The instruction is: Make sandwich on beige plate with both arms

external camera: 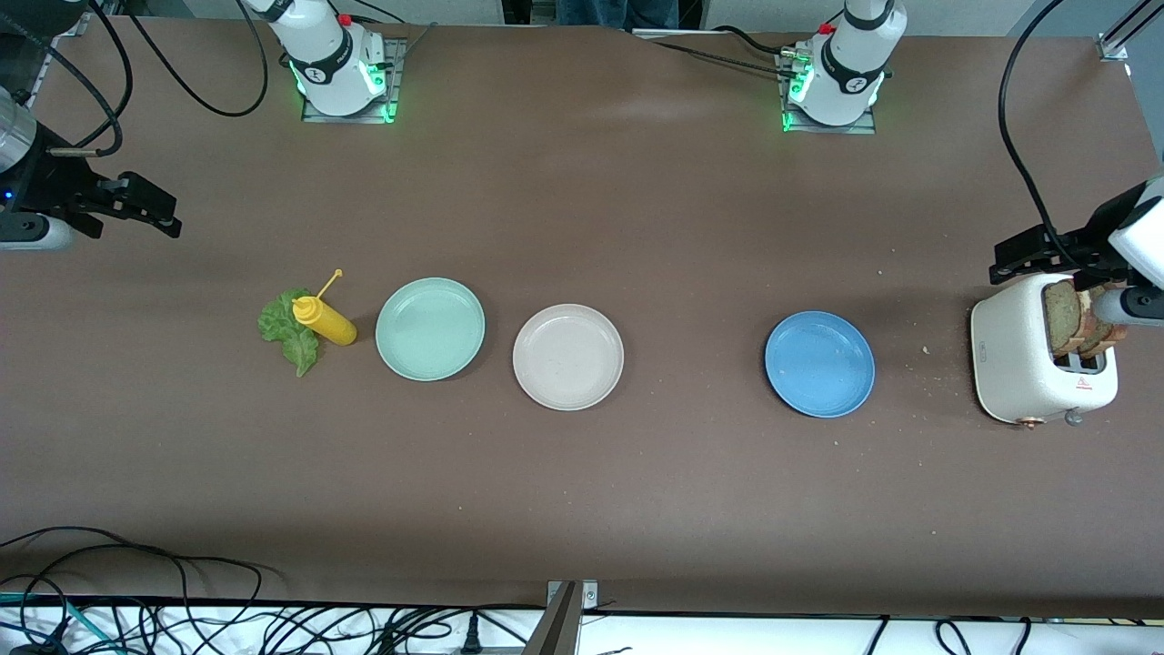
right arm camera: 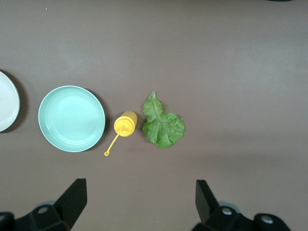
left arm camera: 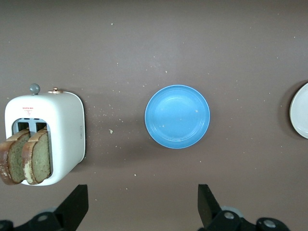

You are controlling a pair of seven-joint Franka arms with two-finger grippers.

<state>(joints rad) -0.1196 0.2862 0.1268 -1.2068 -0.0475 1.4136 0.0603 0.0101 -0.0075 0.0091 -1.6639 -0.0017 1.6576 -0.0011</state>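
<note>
The beige plate (external camera: pixel 567 357) lies empty mid-table between a mint-green plate (external camera: pixel 430 328) and a blue plate (external camera: pixel 819 364); its rim (left arm camera: pixel 301 110) shows at the edge of the left wrist view. Two toasted bread slices (external camera: pixel 1066 317) (left arm camera: pixel 29 156) stick up from a white toaster (external camera: pixel 1023 364) (left arm camera: pixel 65 125) at the left arm's end. A green lettuce leaf (external camera: pixel 286 329) (right arm camera: pixel 162 125) lies flat at the right arm's end. My left gripper (external camera: pixel 1005 259) (left arm camera: pixel 143 204) hangs open above the toaster, holding nothing. My right gripper (external camera: pixel 150 207) (right arm camera: pixel 139 202) hangs open over bare table near the lettuce.
A yellow squeeze bottle (external camera: pixel 325 321) (right arm camera: pixel 126 123) stands between the lettuce and the mint-green plate (right arm camera: pixel 71 118), close to the leaf. The blue plate (left arm camera: pixel 177 116) lies beside the toaster. Crumbs dot the brown table around the toaster. Cables hang off the front edge.
</note>
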